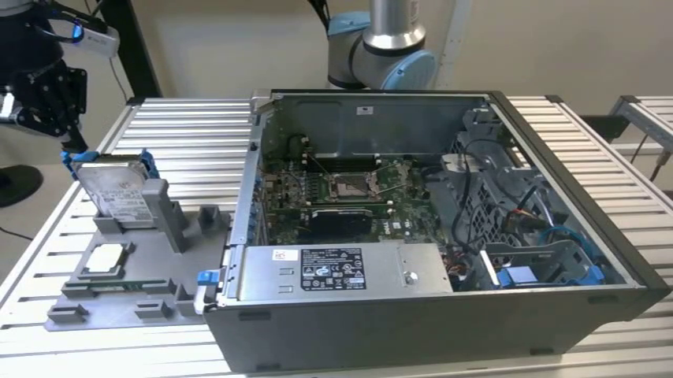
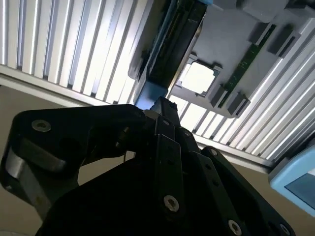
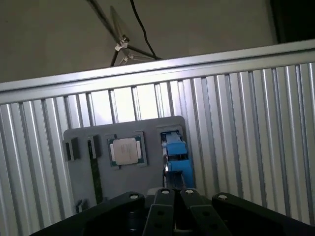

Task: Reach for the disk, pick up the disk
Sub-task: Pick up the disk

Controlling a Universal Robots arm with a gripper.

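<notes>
The disk (image 1: 113, 190), a silver-grey hard drive with a white label framed in bright blue plastic, stands on edge in a slot of the grey holder tray (image 1: 142, 264) at the exterior view's left. Nothing shows it lifted out of that slot. The hand (image 1: 75, 147) hangs over the disk's upper corner, tip down against the blue bracket (image 3: 175, 150). In both wrist views I read the hand as closed: its black fingers (image 2: 170, 147) run together to one narrow tip right beside the blue edge. Whether any of the bracket is pinched between them I cannot tell. Flat on the same tray, near the disk's slot, lie a square silver processor chip (image 1: 106, 258) and a green memory module (image 2: 252, 53). The tray rests on the slatted metal desk (image 1: 189, 130), and the open computer case (image 1: 421, 315) sits beside it toward the exterior view's right. I judge three risks. A hold on one corner of thin plastic may slip or flex under the drive's weight. A pull off the line of the slot could bind the disk and drag the tray with it. A disk let go early would fall onto the chip below.
</notes>
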